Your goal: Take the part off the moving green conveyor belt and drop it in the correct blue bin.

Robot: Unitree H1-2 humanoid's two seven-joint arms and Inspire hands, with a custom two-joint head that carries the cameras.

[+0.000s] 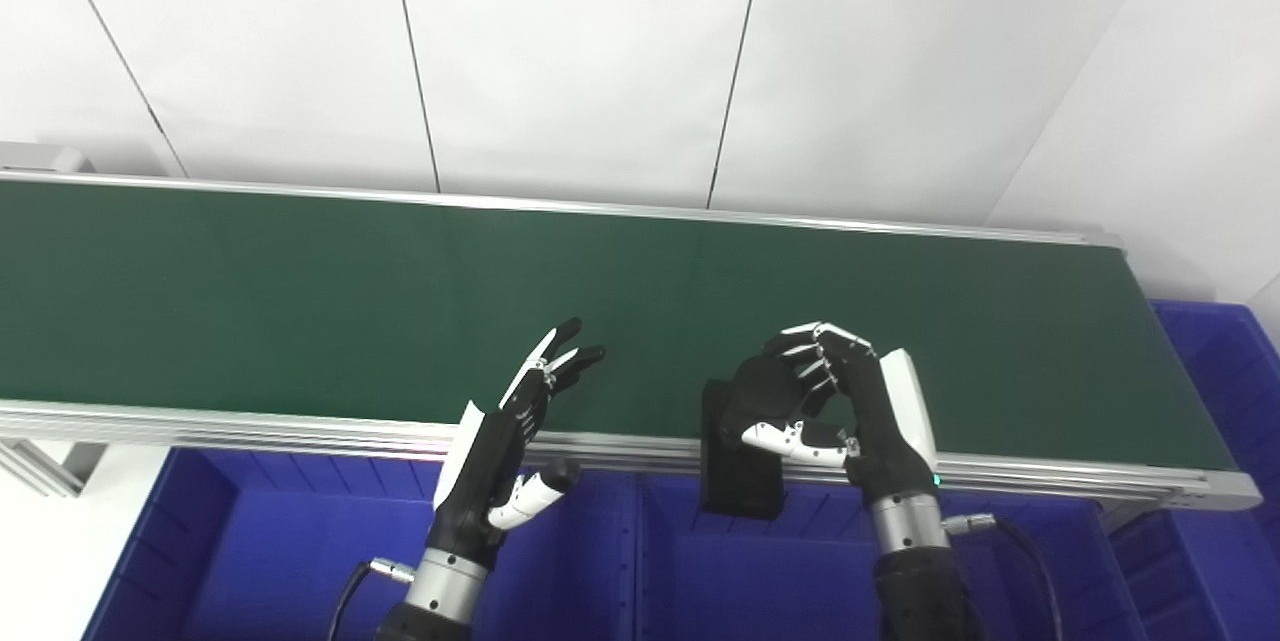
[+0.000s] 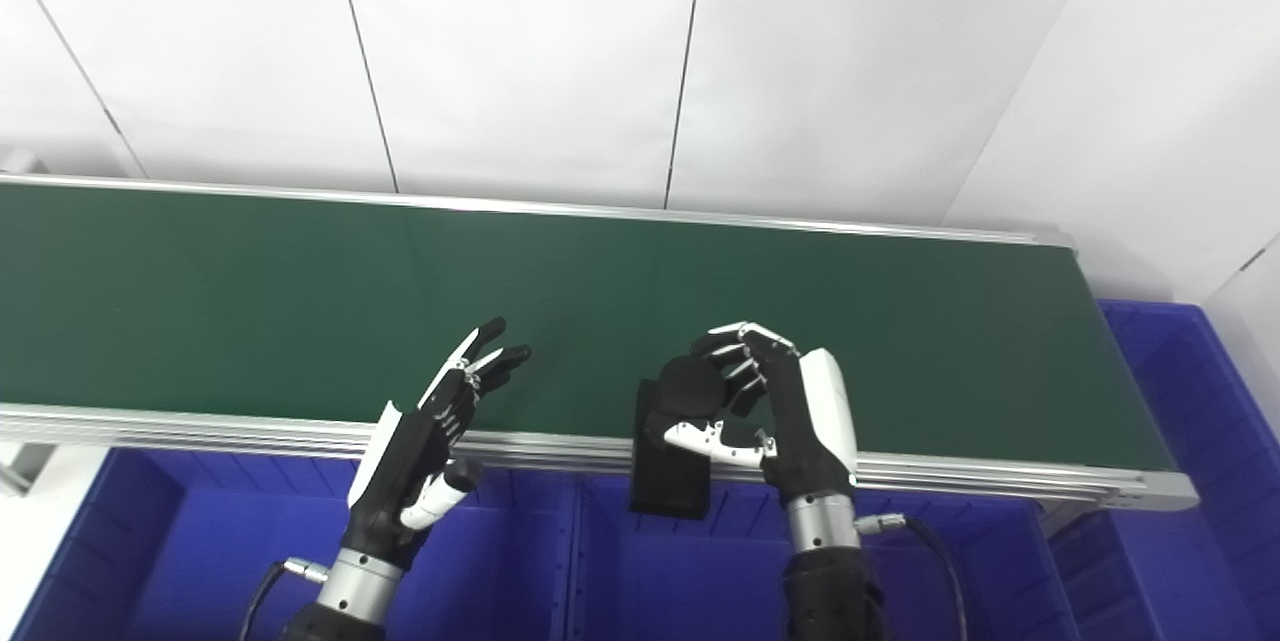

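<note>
Right robot hand [image 1: 850,401] was curled around a black part [image 1: 740,461], fingers over its top and thumb beneath, holding it over the near rail of the green conveyor belt [image 1: 300,291], its lower end hanging above the middle blue bin [image 1: 760,571]. Left robot hand [image 1: 510,431] hovered to its left with fingers spread and held nothing, over the belt's near edge and the left blue bin [image 1: 270,541].
</note>
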